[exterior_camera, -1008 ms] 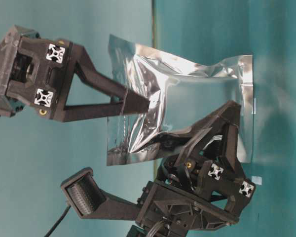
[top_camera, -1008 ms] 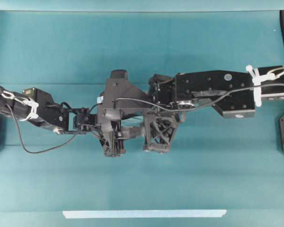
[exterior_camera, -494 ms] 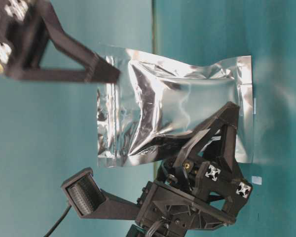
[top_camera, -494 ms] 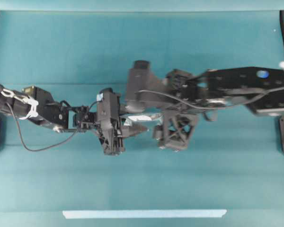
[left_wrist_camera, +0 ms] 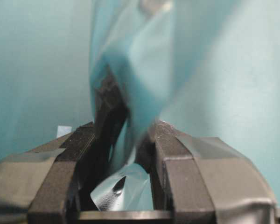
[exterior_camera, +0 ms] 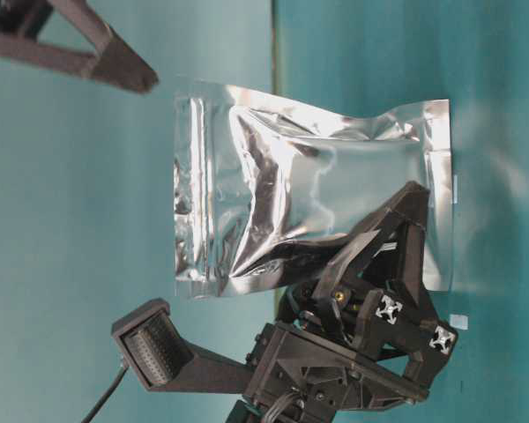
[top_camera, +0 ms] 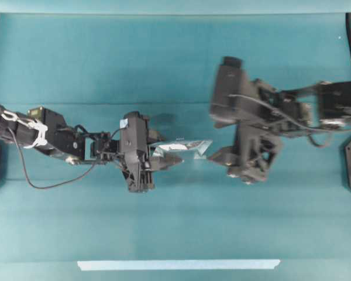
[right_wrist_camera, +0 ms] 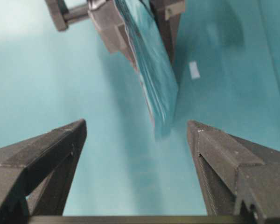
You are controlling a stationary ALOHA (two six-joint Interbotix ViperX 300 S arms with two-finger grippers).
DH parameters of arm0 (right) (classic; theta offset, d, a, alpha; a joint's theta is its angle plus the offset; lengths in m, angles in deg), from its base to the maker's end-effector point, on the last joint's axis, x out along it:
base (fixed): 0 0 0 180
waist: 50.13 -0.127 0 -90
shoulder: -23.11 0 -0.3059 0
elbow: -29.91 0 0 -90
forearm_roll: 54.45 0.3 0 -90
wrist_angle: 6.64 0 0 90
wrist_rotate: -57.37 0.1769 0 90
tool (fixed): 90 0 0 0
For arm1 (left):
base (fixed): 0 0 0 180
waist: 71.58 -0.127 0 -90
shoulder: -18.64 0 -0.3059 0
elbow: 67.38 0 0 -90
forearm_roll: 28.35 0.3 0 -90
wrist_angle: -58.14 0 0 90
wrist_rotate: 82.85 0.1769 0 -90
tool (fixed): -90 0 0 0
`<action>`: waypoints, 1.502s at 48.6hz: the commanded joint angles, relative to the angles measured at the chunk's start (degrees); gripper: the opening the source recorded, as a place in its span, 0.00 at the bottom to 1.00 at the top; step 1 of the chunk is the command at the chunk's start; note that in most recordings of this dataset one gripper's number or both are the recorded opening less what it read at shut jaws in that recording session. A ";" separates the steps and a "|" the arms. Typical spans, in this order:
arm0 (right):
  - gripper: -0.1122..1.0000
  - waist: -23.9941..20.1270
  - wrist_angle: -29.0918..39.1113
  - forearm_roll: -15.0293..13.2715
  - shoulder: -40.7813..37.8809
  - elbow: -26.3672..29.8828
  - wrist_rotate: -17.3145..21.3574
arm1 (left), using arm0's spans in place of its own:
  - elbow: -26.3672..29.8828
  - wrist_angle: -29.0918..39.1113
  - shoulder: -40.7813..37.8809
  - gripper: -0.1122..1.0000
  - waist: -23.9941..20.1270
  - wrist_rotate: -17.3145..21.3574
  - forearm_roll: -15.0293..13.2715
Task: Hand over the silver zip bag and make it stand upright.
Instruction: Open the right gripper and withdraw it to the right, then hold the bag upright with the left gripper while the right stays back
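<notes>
One silver zip bag (exterior_camera: 309,198) pinched at its edge by left claw (top_camera: 164,158); right claw (top_camera: 219,155) released, just beside, apart. Pale tape strip (top_camera: 178,264) near table edge.

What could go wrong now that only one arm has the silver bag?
The left gripper pinches the silver zip bag at one end only, so the limp, crinkled foil could sag or slip out. The right gripper is open and clear of the bag, so nothing backs up that grip if the bag shifts.
</notes>
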 commanded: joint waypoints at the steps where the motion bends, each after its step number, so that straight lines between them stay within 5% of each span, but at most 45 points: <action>1: 0.91 0.00 -2.11 -0.09 3.87 -1.58 0.79 | 0.44 -0.09 0.88 0.35 0.18 0.09 0.00; 25: 0.90 0.09 -10.46 -0.18 12.30 -12.39 0.79 | 0.26 0.44 1.05 0.35 0.26 0.35 0.00; 73: 0.90 0.09 -12.74 -0.18 14.77 -14.85 0.79 | 0.44 0.53 1.14 0.35 0.88 3.69 0.00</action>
